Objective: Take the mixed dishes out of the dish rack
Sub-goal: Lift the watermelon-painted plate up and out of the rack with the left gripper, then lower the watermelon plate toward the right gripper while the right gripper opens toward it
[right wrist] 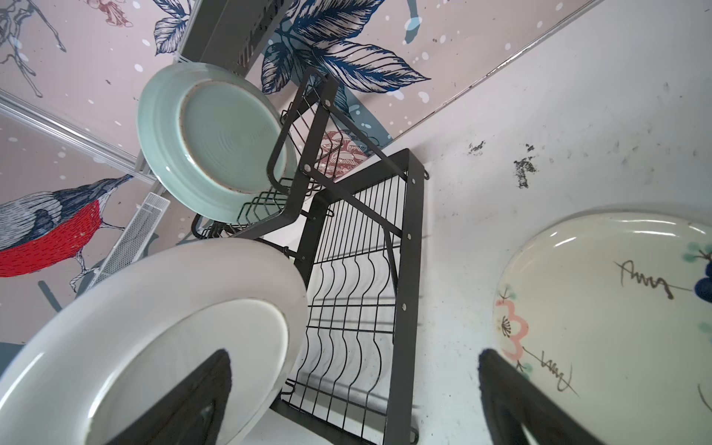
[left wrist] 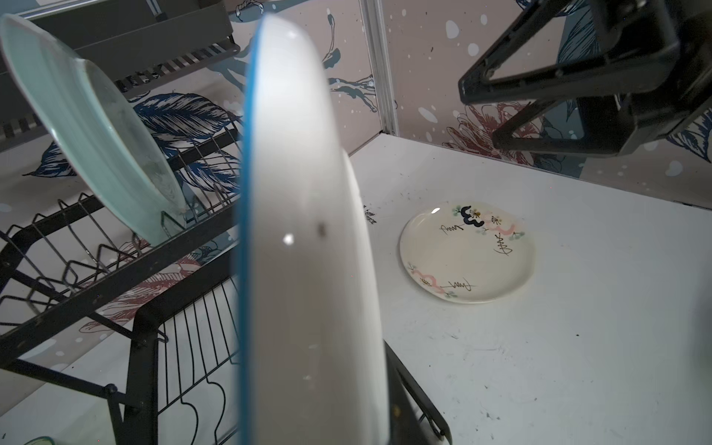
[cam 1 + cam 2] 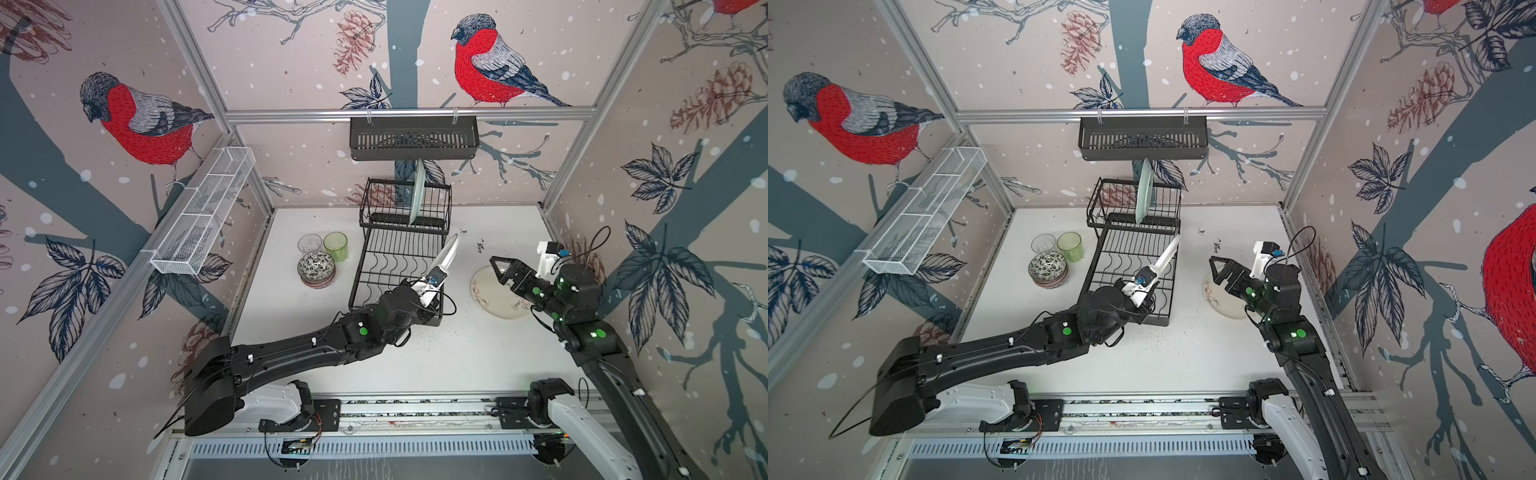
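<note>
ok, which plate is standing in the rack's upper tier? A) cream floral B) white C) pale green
C: the pale green plate stands on edge in the dish rack's upper tier; the white plate is held over the lower tier, the cream floral plate lies on the table.

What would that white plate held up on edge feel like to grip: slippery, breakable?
Probably stiff and breakable: the white plate looks like glazed ceramic. Its glossy surface shows bright highlights, so it may be slippery in the left gripper, which pinches only one edge. Held tilted on edge, it could swing or slide if jolted.
</note>
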You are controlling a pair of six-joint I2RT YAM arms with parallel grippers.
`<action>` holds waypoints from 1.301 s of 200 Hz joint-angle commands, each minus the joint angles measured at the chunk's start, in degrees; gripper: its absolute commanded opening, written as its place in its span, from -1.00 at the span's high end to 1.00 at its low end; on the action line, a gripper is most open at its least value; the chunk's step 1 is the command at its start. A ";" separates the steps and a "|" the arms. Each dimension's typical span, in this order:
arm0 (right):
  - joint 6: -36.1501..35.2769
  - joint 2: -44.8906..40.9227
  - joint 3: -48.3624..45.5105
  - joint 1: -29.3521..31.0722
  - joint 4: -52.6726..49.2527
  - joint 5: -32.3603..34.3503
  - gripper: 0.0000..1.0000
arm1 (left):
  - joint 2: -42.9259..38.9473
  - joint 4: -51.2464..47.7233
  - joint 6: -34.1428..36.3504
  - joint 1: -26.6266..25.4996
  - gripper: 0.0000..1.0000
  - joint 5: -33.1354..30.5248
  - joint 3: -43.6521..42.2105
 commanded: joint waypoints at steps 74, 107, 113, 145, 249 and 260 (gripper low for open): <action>4.13 -1.23 -1.48 -2.06 3.41 -4.26 -0.99 | 8.68 11.93 4.09 -0.64 1.00 -1.18 3.33; 4.79 -1.10 -1.76 -3.25 5.59 -6.08 -0.99 | 10.10 12.62 4.18 -0.73 1.00 -0.39 3.29; 4.87 -0.98 -1.73 -3.43 5.86 -6.48 -0.99 | 10.39 12.65 4.25 -0.77 1.00 -0.61 3.35; 5.40 -0.97 -1.87 -4.51 7.22 -8.07 -0.99 | 12.25 13.00 4.77 -1.07 1.00 -0.87 4.10; 7.16 0.35 -2.29 -6.57 9.68 -11.91 -0.99 | 17.08 14.17 6.23 -2.48 1.00 -1.38 6.08; 7.08 0.85 -2.34 -6.58 9.20 -12.01 -0.99 | 17.65 14.46 6.68 -2.66 1.00 -1.46 7.26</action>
